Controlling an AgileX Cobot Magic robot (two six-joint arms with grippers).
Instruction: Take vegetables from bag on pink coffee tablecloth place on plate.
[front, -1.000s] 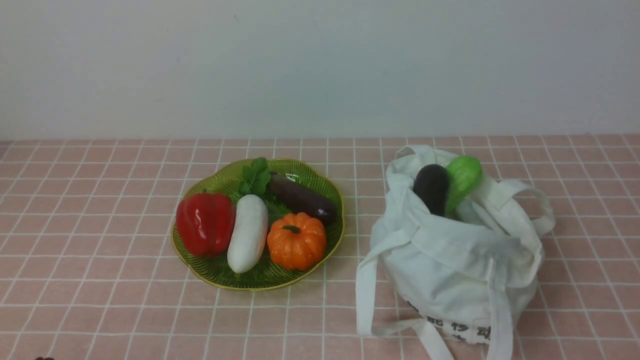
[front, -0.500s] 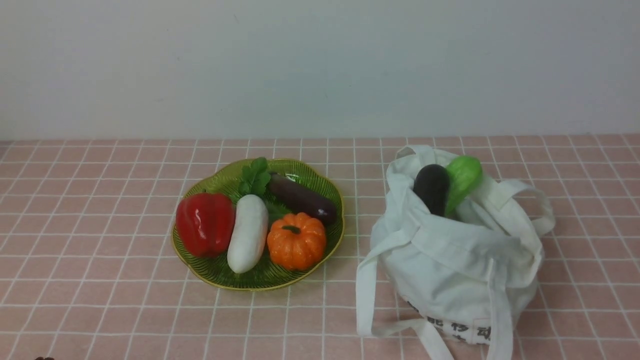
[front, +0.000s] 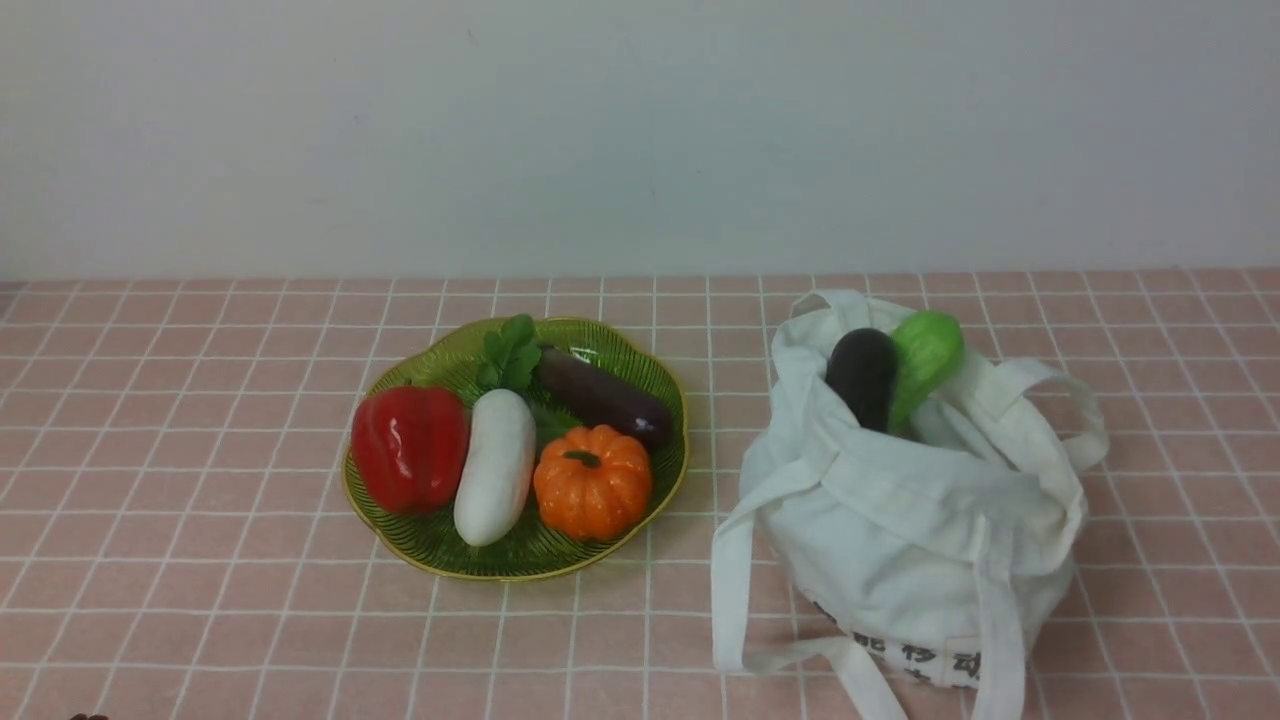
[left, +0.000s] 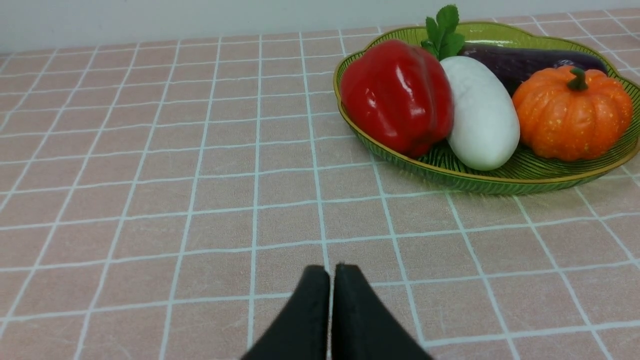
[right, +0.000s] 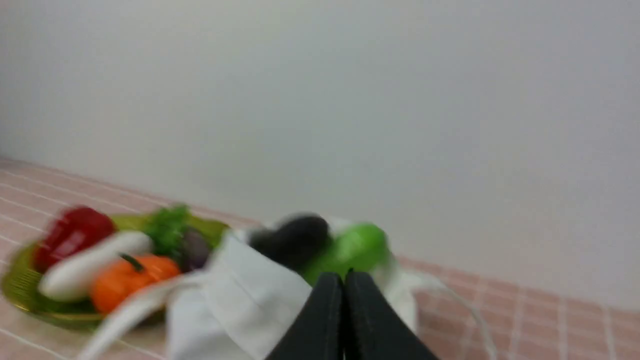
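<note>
Left fingers pressed together, empty, low over the worktop cloth, near and left of the plate. Right fingers likewise pressed together, empty, raised on the near side of the bag; that view is blurred. On the plate, left to right: red pepper, white radish, purple eggplant, pumpkin. To the right, the bag holds a dark eggplant and a green vegetable. Judged roughly two-thirds complete; two items outstanding.

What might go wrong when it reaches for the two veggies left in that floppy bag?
The bag is soft, so closing on the dark eggplant may snag cloth or tip it. The green vegetable leans against it and may tumble. The plate already holds four pieces; another may roll off.
</note>
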